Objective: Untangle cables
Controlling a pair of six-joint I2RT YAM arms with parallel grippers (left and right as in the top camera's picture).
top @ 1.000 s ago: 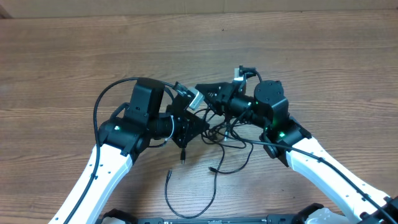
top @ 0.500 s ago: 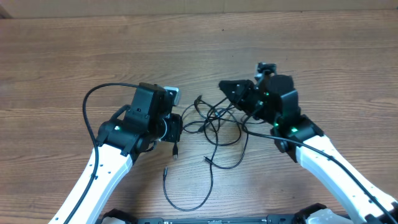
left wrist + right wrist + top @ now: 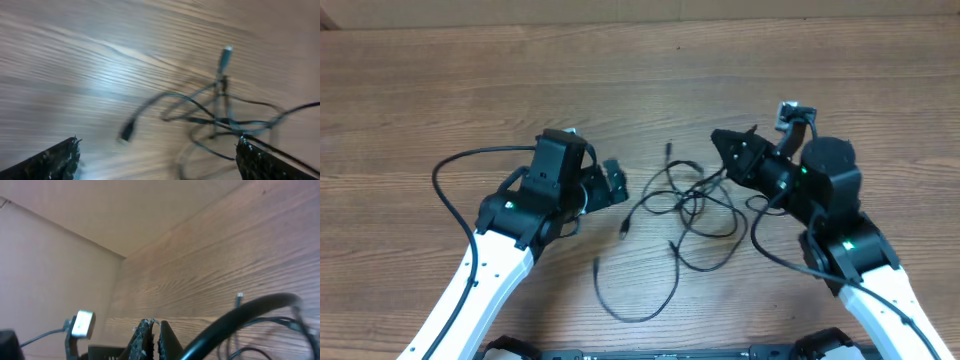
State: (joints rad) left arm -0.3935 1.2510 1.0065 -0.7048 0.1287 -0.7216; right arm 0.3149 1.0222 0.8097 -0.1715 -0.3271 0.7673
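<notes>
With the left tool [image 3: 616, 182] spread apart and the right tool [image 3: 717, 138] pressed together, dragging the cables [image 3: 688, 198] at its 7 o'clock could tighten the crossings.

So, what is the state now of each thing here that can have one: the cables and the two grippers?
cables, tangled in a loose knot, lying on the table
left gripper, jaws wide open, nothing between them
right gripper, jaws shut; whether a cable is pinched there cannot be told
</notes>
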